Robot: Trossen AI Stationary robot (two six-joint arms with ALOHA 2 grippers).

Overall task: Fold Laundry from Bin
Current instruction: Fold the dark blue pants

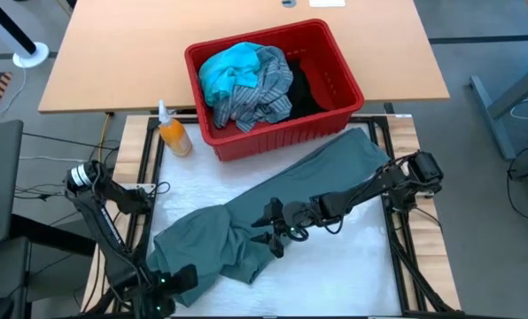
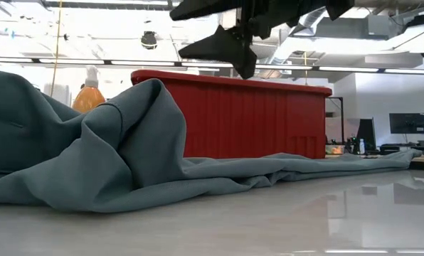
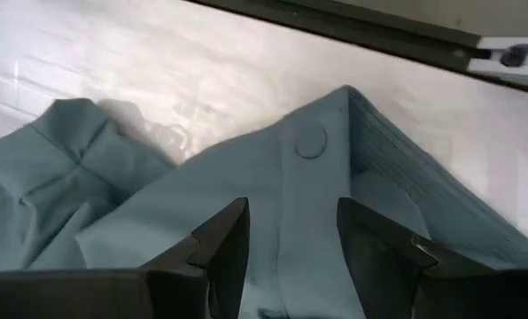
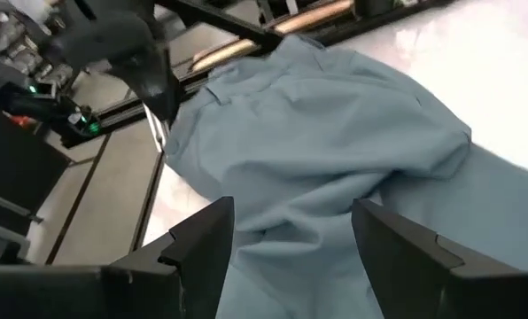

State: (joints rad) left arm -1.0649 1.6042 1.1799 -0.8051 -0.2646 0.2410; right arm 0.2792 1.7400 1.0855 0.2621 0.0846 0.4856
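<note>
**Grey-green garment spread in front of the bin**

The grey-green garment (image 1: 291,199) lies crumpled on the table, just in front of the red bin (image 1: 335,53), which holds the other laundry (image 1: 246,84). The right gripper (image 1: 277,232) hovers above the garment, fingers apart, holding nothing. The left gripper (image 3: 291,257) sits above the garment's corner farthest from the bin, fingers apart, holding nothing.

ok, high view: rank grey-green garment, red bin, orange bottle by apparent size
1. grey-green garment, spread across the mat
2. red bin; its footprint looks smaller
3. orange bottle, by far the smallest
All three lie at about table level, so the order is safe.
</note>
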